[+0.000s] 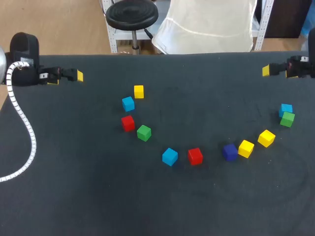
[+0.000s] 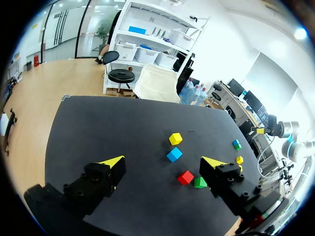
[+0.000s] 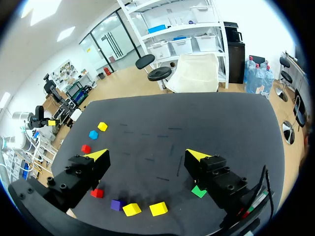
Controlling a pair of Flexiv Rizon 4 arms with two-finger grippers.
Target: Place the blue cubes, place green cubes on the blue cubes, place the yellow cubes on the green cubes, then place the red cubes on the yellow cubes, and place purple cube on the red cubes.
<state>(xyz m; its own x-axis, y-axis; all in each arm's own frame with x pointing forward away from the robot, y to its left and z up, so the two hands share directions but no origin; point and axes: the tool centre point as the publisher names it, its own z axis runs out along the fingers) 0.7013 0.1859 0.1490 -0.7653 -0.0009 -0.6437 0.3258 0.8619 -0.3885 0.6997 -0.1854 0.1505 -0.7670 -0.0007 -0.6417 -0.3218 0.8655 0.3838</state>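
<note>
No stack is begun: the cubes [image 1: 170, 156] lie scattered on the bench [image 1: 74, 187], left pincer [image 2: 161, 162] and right pincer [image 3: 147, 155] both open, empty.

We take this for a robotics lab: our left arm [image 1: 23, 59] and right arm [image 1: 301, 67] come in over a black-covered table [image 1: 74, 196]. A white ribbed cable [image 1: 27, 129] trails from the left arm, and small coloured cubes [image 1: 170, 156] lie scattered on the cloth.
</note>
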